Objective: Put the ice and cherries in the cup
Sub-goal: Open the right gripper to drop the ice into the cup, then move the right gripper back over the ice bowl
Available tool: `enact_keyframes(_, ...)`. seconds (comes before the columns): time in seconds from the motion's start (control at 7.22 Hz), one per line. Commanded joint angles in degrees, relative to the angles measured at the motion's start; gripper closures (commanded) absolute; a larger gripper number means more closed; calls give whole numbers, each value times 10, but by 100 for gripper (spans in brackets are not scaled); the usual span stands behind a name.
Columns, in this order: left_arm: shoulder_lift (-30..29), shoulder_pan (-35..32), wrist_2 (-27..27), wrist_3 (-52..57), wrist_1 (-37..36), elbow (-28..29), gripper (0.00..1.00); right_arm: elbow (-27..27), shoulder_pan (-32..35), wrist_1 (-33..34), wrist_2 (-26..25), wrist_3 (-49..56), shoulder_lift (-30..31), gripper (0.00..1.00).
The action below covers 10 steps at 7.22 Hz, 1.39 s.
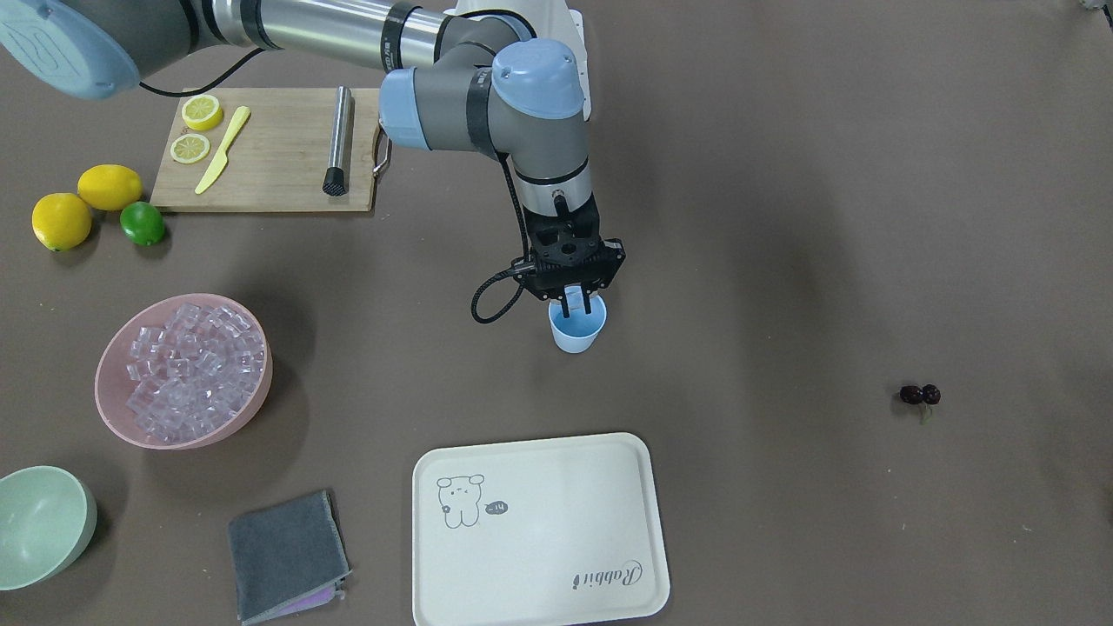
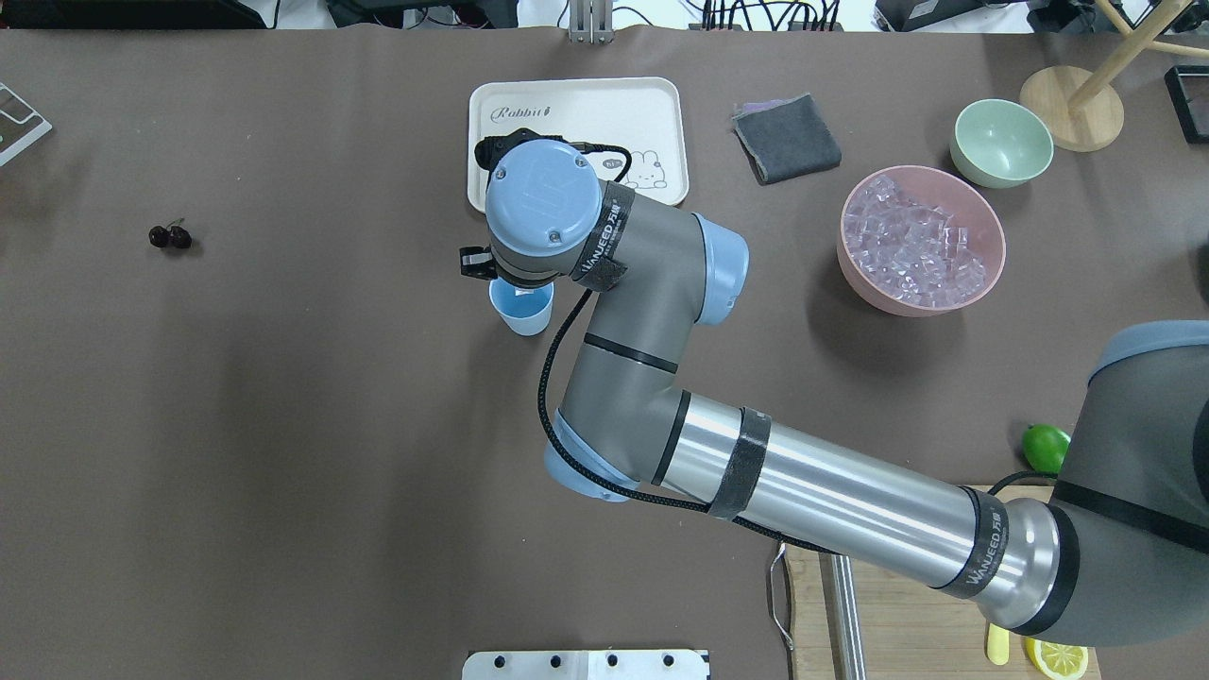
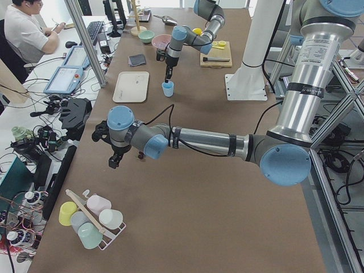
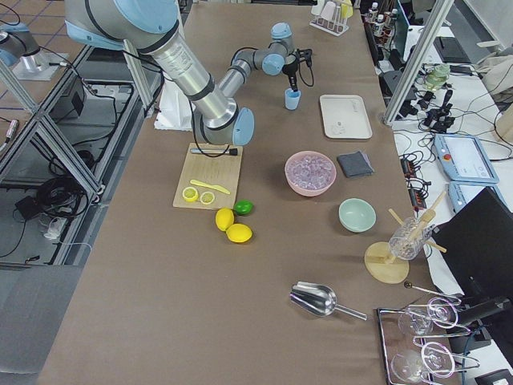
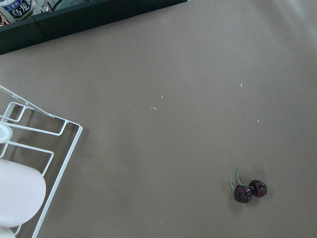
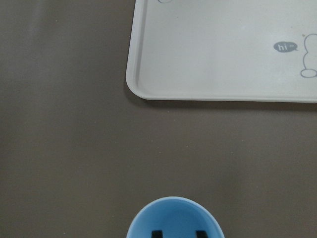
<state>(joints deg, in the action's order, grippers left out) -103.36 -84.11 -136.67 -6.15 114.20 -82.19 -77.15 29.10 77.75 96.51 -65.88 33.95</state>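
Observation:
The light-blue cup stands upright mid-table, also in the overhead view. My right gripper hangs straight over it with its fingertips just above the rim. In the front view the gripper has a gap between its tips, with a clear ice cube held between them. The ice fills a pink bowl. The cherries lie alone on the table, and show in the left wrist view. My left gripper hovers near them; it is open.
A white tray lies just beyond the cup. A grey cloth and a pale green bowl are near the pink bowl. A cutting board, lemons and a lime lie toward the robot. A white wire cup rack is near the cherries.

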Motion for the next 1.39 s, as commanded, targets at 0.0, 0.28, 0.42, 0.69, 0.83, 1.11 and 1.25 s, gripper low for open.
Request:
enact_keyframes(0.0, 1, 0, 0, 1, 1, -1, 3, 1, -1, -1, -4, 1, 2, 24)
enact_keyframes(0.28, 0, 1, 0, 1, 1, 0, 3, -9, 3, 1, -4, 9, 3, 1)
enact_keyframes(0.42, -1, 4, 0, 1, 1, 0, 3, -40, 34, 9, 38, 25, 28, 1)
enact_keyframes(0.69, -2, 4, 0, 1, 1, -3, 3, -224, 142, 12, 164, 133, 232, 1)
enact_keyframes(0.83, -1, 4, 0, -3, 1, -6, 3, -244, 195, 11, 218, 193, 289, 1)
enact_keyframes(1.11, 5, 4, -1, 1, 7, -12, 3, -261, 255, -7, 254, 365, 382, 1)
enact_keyframes(1.25, 6, 4, 0, -3, 19, -12, 3, -241, 263, -9, 277, 404, 406, 1)
